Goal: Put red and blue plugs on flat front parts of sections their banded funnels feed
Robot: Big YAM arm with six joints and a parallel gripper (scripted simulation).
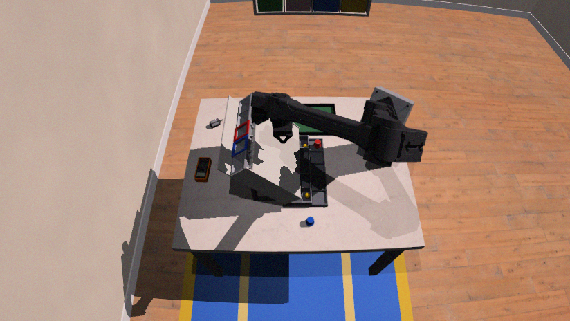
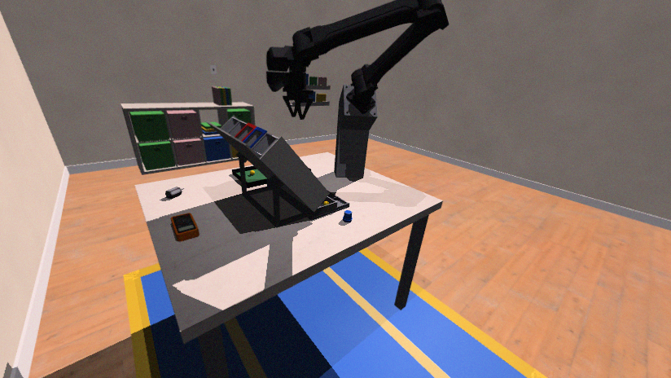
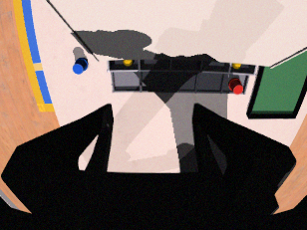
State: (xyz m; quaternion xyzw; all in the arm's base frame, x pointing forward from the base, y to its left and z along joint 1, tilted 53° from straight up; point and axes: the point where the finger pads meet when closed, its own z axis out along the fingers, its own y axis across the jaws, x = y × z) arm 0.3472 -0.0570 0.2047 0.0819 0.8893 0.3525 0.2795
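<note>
The gripper is open and empty, high above the sloping white cover. The red plug stands on the flat front part of the end section nearest the green tray. The blue plug stands on the table beyond the opposite end. One yellow marble lies behind the red plug; another marble lies in the opposite end section. The red-banded funnel and blue-banded funnel are adjacent at the top. The pipes are hidden.
The green tray lies beside the rig, with a yellow marble in it. An orange meter and a small grey motor-like object lie behind the funnels.
</note>
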